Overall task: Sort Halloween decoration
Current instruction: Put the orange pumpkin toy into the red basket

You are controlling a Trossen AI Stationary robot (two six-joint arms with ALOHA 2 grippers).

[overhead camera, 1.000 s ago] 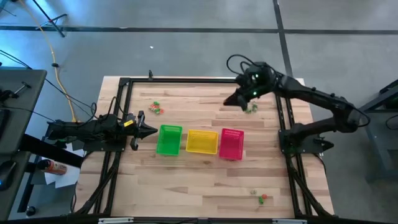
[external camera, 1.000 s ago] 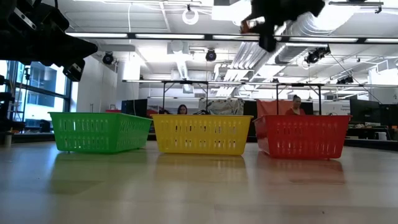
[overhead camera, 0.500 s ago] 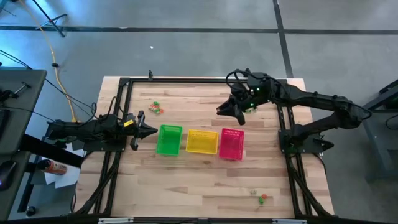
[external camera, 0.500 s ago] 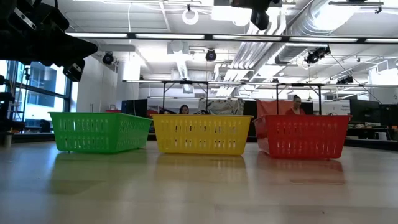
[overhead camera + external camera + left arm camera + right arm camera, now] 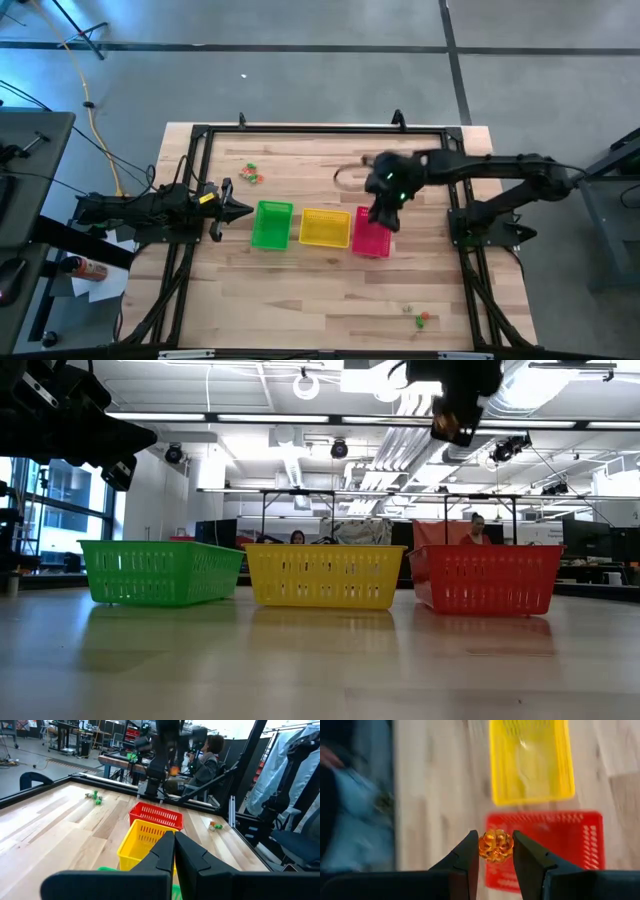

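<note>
Holding a tiny translucent orange pumpkin-shaped trinket (image 5: 496,846) between its fingers, your right gripper (image 5: 385,212) hung above the pink-red plastic basket (image 5: 371,238), seemingly over its far rim. Your left gripper (image 5: 232,209) waited, fingers pressed together, beside the green plastic basket (image 5: 271,225).

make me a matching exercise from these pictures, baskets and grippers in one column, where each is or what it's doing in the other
1. green basket
2. yellow basket
3. right gripper
4. left gripper

A. shut on an orange trinket, above the pink basket
B. middle of the row
C. shut and empty, beside the row's left end
D. nearest the left arm

Pairs: 1-D, 2-B, 3-A, 4-C
</note>
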